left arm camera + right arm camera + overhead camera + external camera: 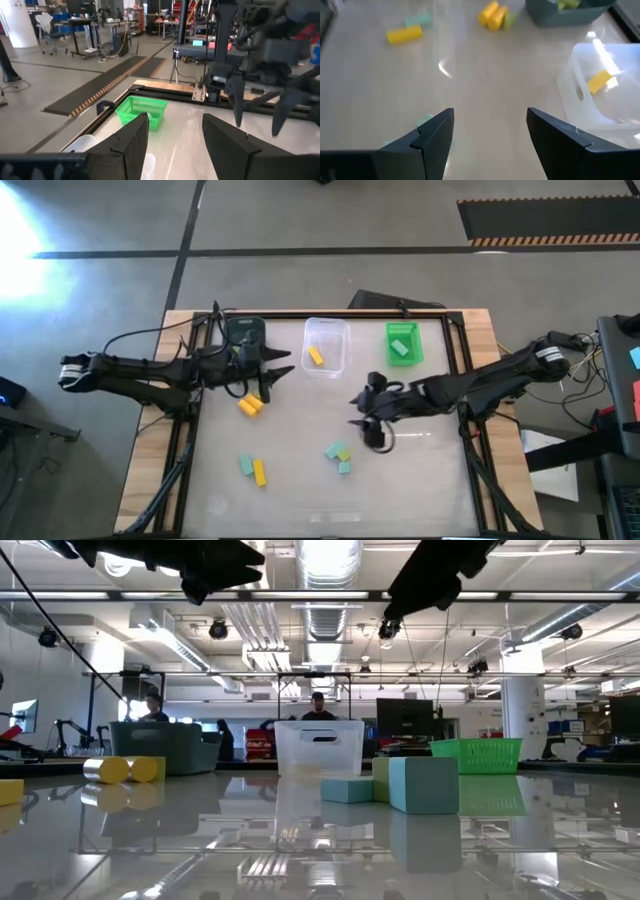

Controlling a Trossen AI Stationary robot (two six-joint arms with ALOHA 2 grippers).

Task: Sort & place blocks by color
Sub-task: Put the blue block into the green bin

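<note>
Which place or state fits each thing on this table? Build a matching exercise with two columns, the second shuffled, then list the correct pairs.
Column 1:
1. clear bin
2. green bin
3. right gripper
4. yellow block pair

Column 2:
A. open, above the middle of the table
B. loose on the table near the left gripper
C. holds one yellow block
D. holds a green block

Pairs: 1-C, 2-D, 3-A, 4-B
</note>
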